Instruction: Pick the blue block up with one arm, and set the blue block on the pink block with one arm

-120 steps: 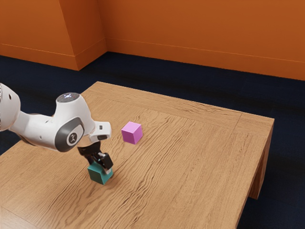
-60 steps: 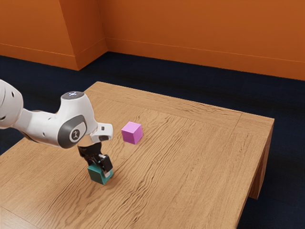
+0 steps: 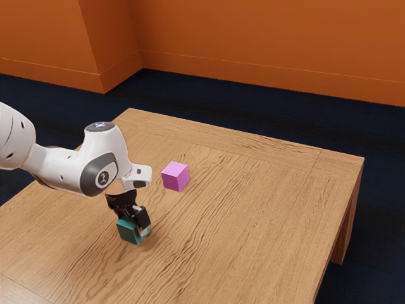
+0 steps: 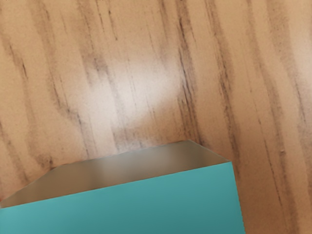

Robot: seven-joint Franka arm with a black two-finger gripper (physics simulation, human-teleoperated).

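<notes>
Claw (image 3: 135,221) pinches the blue block (image 3: 128,234) by its top, down at the tabletop (image 3: 253,209); pink block (image 3: 175,175) sits apart, nearby.

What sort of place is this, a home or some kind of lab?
Likely a bare test room in a simulation, not a home: plain orange walls, dark blue floor, and one wooden table with a small pink cube and a teal cube.
</notes>
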